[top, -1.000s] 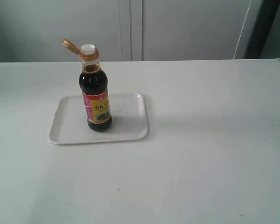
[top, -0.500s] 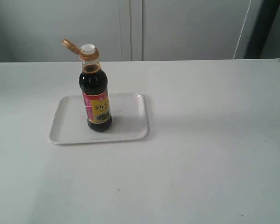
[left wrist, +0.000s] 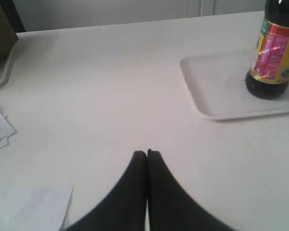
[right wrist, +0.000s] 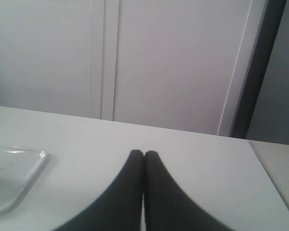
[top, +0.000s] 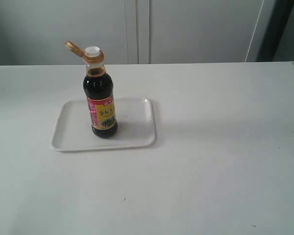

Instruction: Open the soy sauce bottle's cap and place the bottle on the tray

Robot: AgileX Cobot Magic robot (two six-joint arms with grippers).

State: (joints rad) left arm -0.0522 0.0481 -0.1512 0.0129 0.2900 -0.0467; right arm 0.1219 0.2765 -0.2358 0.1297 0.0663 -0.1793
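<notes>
The soy sauce bottle (top: 101,105) stands upright on the white tray (top: 132,134), left of the table's middle. Its orange-gold cap (top: 76,48) is flipped back on its hinge, and the white spout (top: 92,50) is bare. In the left wrist view the bottle's lower half (left wrist: 274,57) stands on the tray (left wrist: 216,91), well away from my left gripper (left wrist: 146,154), which is shut on nothing. A corner of the tray (right wrist: 17,171) shows in the right wrist view, off to the side of my right gripper (right wrist: 144,154), also shut and empty. Neither gripper appears in the exterior view.
Loose sheets of paper (left wrist: 1,129) and another sheet (left wrist: 31,207) lie on the table near the left gripper. A rounded pale rim (left wrist: 2,72) with a dark object (left wrist: 2,26) behind it shows beside them. White cabinet doors (top: 137,29) stand behind the table.
</notes>
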